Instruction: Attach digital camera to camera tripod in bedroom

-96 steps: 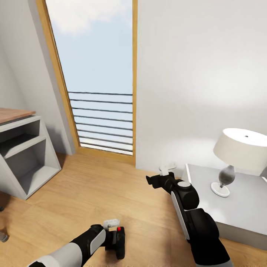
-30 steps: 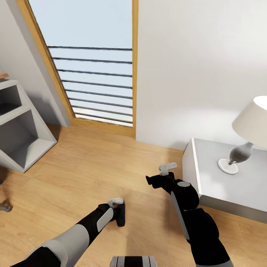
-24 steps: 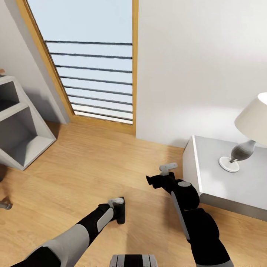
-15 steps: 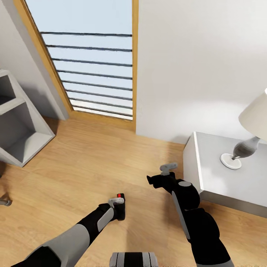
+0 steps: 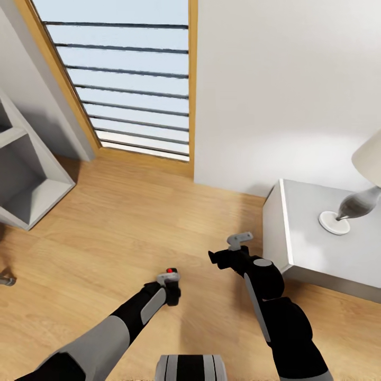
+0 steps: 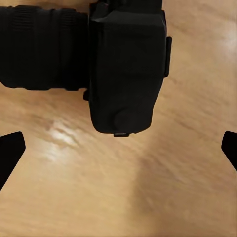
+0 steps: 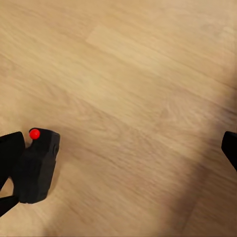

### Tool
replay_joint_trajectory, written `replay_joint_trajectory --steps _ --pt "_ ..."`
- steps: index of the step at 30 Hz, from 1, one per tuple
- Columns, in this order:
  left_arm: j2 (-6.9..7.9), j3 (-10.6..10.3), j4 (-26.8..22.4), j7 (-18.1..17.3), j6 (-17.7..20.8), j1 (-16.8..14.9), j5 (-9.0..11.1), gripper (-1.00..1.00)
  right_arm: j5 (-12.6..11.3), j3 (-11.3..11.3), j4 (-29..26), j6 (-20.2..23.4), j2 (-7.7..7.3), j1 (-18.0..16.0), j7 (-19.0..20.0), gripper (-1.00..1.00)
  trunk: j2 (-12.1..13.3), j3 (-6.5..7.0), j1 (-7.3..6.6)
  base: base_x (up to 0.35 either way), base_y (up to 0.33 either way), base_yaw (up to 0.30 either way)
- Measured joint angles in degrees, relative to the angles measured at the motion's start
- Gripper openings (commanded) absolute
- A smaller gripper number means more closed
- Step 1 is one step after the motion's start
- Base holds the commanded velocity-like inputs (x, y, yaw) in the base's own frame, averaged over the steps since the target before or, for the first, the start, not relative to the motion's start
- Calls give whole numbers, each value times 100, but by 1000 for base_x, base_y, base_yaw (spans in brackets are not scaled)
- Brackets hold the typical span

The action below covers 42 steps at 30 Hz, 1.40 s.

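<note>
Head view: two arms over a light wooden floor (image 5: 121,222). The left gripper (image 5: 170,288) sits low near centre, with the digital camera (image 5: 170,283) at its tip; one red button shows on top. The right gripper (image 5: 222,259) hangs apart from it, nearer the grey bedside cabinet (image 5: 312,248).

Left wrist view: adds the camera's underside and its black ribbed lens barrel, one body (image 6: 126,64), close against the lens of the view. Two dark fingertips (image 6: 10,150) sit at opposite edges of the frame, far apart, floor between them. Whether the camera is clamped further up cannot be told from here.

Right wrist view: shows the same camera (image 7: 37,165) from the side, red button up, above bare floorboards. Its own fingertips (image 7: 229,145) sit at opposite edges, spread wide, nothing between them.

Count: one camera, one lamp (image 5: 354,203) on the cabinet, one tall window (image 5: 127,79) with horizontal bars and a wood frame, one grey shelf unit (image 5: 26,185) at far left.
</note>
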Motion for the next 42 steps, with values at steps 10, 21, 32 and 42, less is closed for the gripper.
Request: replay_joint_trajectory --steps 10,21,32,42 --pt "5 -6 -236 132 97 8 -6 100 0 23 0 0 3 1 0 100 -13 -222 26 0 0 0" --pt "20 -25 -564 502 122 53 -8 100 0 27 0 0 4 1 -1 100 -28 -466 54 0 0 0" --pt "15 -135 -663 768 99 74 -8 100 0 34 0 0 4 1 -1 100 -35 -577 67 0 0 0" --pt "18 -271 -780 888 101 98 -1 100 0 29 0 0 4 1 -2 100 -38 -621 72 0 0 0"
